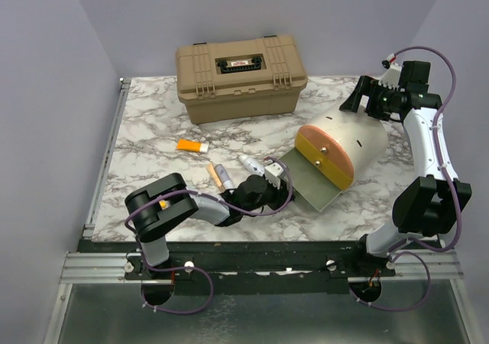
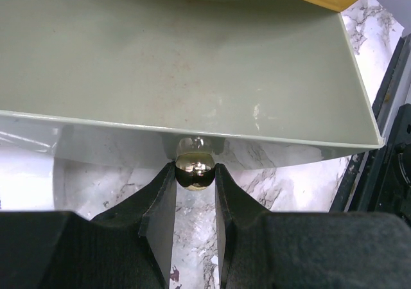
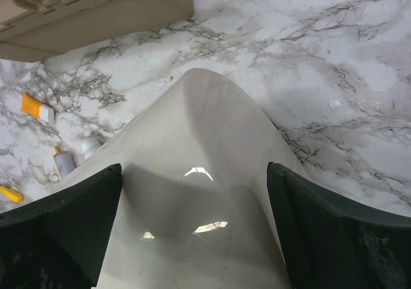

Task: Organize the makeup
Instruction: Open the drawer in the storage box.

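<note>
We saw the makeup (image 1: 221,174) lying loose on the surface (image 1: 153,122), none visibly stowed, beside the drawer cabinet. Our left gripper (image 2: 196,176) pinched the open drawer's knob (image 2: 195,164); the right gripper (image 3: 192,205) hung open over the cabinet's back.

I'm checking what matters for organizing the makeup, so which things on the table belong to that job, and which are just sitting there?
Part of the job: orange tube, yellow pencil, rose-gold stick, pale tube.

Not makeup: tan hard case; cream-and-orange drawer cabinet, though the left fingers pinch its drawer knob.
</note>
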Available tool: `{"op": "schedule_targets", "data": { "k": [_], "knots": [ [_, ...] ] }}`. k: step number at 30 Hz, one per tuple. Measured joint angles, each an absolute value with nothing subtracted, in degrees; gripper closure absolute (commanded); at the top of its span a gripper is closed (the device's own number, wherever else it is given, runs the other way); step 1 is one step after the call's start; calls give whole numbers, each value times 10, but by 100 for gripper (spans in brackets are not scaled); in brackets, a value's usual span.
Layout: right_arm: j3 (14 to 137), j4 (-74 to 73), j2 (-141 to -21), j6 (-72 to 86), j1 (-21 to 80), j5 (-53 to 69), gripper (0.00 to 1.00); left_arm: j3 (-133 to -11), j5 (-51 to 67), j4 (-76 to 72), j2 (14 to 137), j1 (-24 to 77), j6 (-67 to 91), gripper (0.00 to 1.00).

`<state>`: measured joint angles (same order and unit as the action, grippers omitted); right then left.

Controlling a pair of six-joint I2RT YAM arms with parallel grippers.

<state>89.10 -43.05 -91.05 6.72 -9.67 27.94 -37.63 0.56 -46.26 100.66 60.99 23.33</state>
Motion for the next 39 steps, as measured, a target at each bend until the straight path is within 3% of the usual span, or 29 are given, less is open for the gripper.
{"op": "schedule_targets", "data": {
  "k": [7,25,27,29,37,39],
  "knots": [
    [893,-433,-911,69,-97,279,5,-372,6,-462,1006,610,234,81],
    [894,-434,-911,71,-97,278,5,-350,-1,-461,989,613,240,80],
    [894,-433,-911,73,-96,277,5,-349,-1,-461,989,613,240,75],
    [894,-433,-911,75,-96,276,5,-349,-1,-461,989,613,242,62],
    [892,-429,-911,80,-96,276,3,-358,0,-457,996,613,261,32],
    [894,-432,-911,78,-96,276,1,-360,2,-457,996,613,262,29]
  ]
}}
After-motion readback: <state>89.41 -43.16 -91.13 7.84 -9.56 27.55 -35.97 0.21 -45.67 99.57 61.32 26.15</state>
